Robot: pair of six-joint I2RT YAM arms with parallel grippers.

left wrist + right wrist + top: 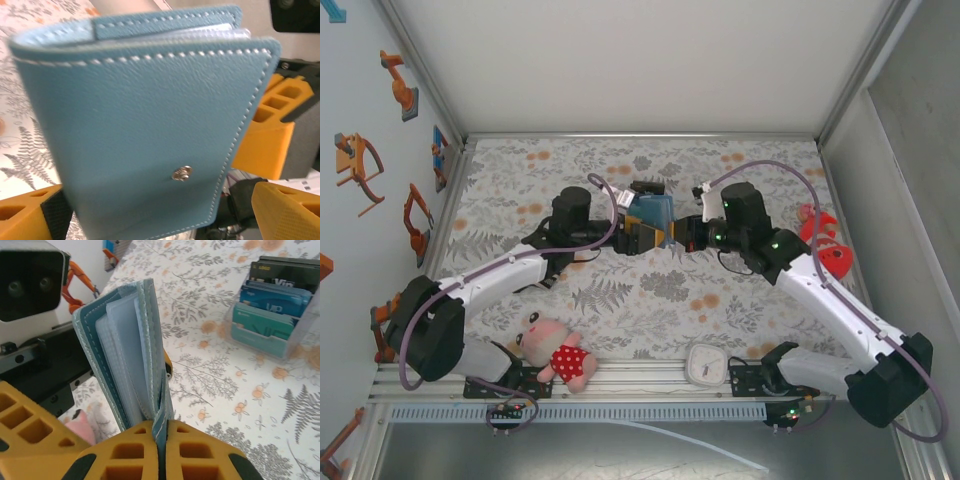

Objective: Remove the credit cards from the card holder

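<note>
The steel-blue card holder (657, 212) hangs above the middle of the table between both arms. My right gripper (162, 437) is shut on its lower edge, and the holder (125, 355) stands upright, slightly fanned, with clear inner sleeves showing. My left gripper (160, 222) is open, its orange fingers (287, 210) wide apart on either side of the holder's outer cover (145, 130), which has a small metal snap. Several credit cards (272, 302) in black, blue and teal stand in a clear rack on the table, apart from the holder.
A pink plush doll (558, 352) and a white clock (704, 363) lie at the near edge. A red toy (828, 245) sits at the right, by the right arm. Walls close the left, right and far sides.
</note>
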